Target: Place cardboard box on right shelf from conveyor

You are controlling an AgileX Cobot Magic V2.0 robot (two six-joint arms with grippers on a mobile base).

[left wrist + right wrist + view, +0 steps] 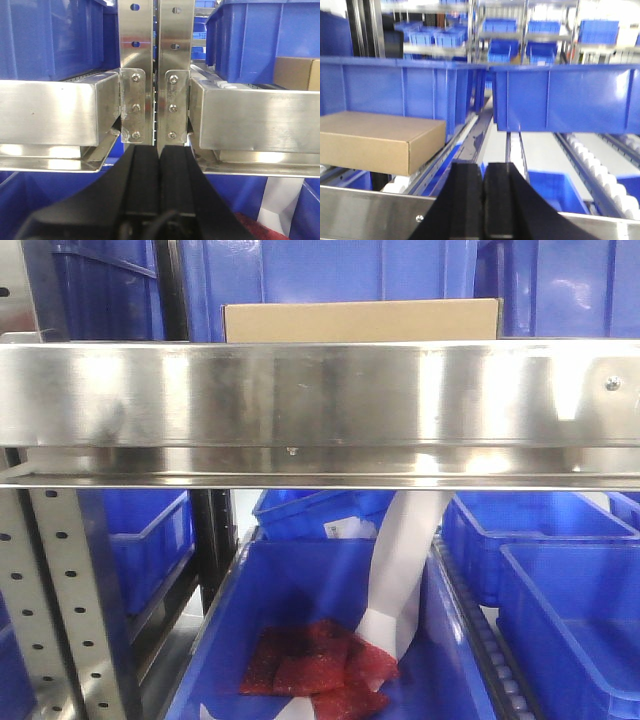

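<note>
Your cardboard box (382, 141) sits on the right shelf (365, 217), left of your right fingers (484, 200), blue bins (560, 97) behind; both arms' fingers (159, 185) are clenched on nothing.

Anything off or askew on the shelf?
Nothing stands out. The box sits flat on the shelf behind the rail, square to it, beside the blue bins. Both grippers are shut and clear of it.

The box (360, 320) is plain tan, unprinted. The shelf (320, 395) rail is shiny silver steel with pale glare patches; its uprights (60, 610) are grey, dotted with dark holes. Bins (570, 590) are solid bright blue. One bin holds red packets (320, 665) and a white paper strip (405, 560). Both pincers, left (159, 170) and right (483, 200), are matte black.
</note>
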